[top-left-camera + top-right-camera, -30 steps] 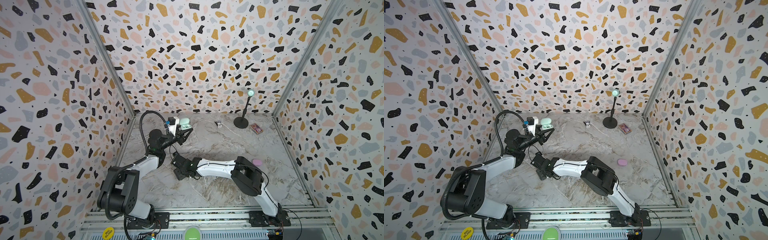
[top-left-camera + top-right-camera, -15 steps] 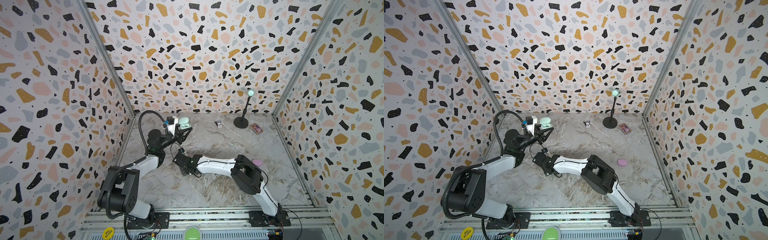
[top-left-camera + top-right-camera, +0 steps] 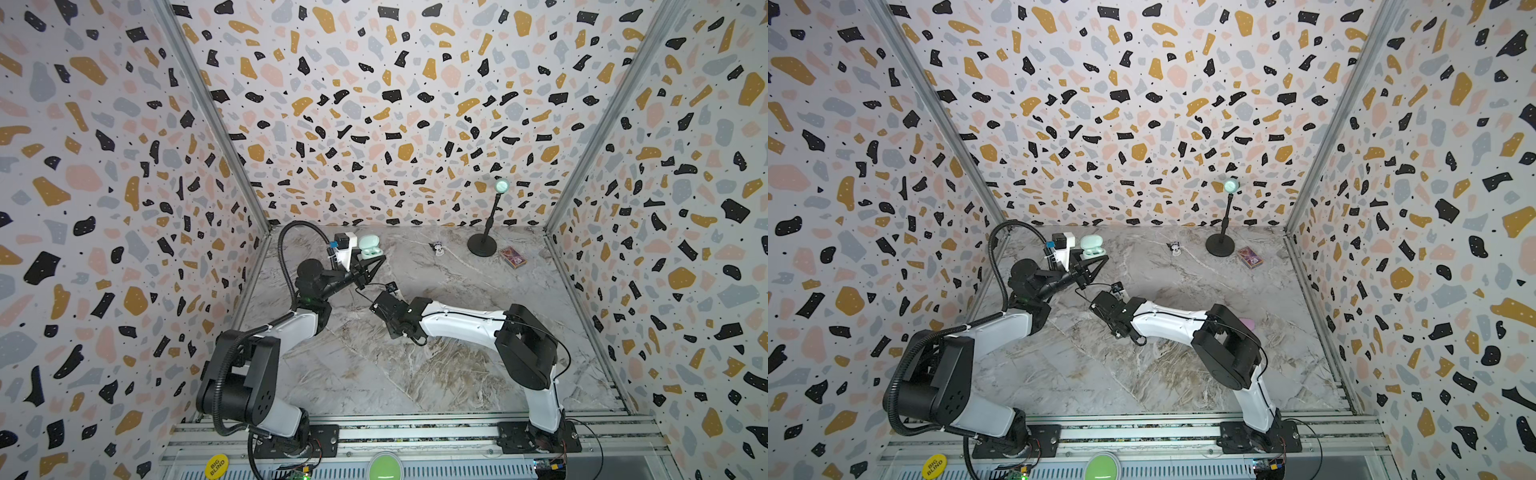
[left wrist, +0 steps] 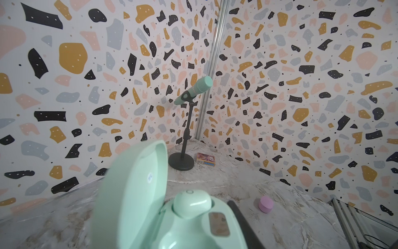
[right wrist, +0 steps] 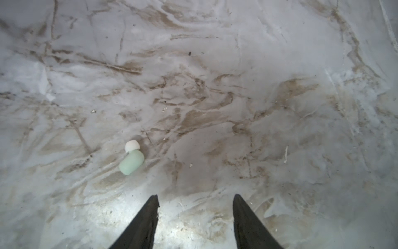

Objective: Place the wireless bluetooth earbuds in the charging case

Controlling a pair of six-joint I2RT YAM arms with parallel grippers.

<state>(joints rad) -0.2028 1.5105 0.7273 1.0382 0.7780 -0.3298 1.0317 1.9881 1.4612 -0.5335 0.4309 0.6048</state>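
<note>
My left gripper (image 3: 371,266) is shut on the mint-green charging case (image 3: 369,246), held above the table at the back left with its lid open. In the left wrist view the case (image 4: 172,228) fills the foreground. One mint earbud (image 4: 192,203) sits in a well, and one black finger (image 4: 242,222) lies along the case's side. The case's nearer part is cut off by the frame edge. My right gripper (image 5: 196,199) hangs open and empty low over the marble. A second mint earbud (image 5: 131,161) with a white tip lies on the table, ahead of the fingers and off to one side.
A mint microphone on a black stand (image 3: 482,245) and a small printed box (image 3: 513,257) stand at the back right. A tiny dark-and-white item (image 3: 437,248) lies near the back wall. A pink rounded thing (image 3: 1248,323) sits behind the right arm's elbow. Patterned walls enclose three sides.
My right gripper has travelled toward the back and a little right, nearer the left gripper, and its jaws have narrowed slightly. The left gripper and case have stayed put.
</note>
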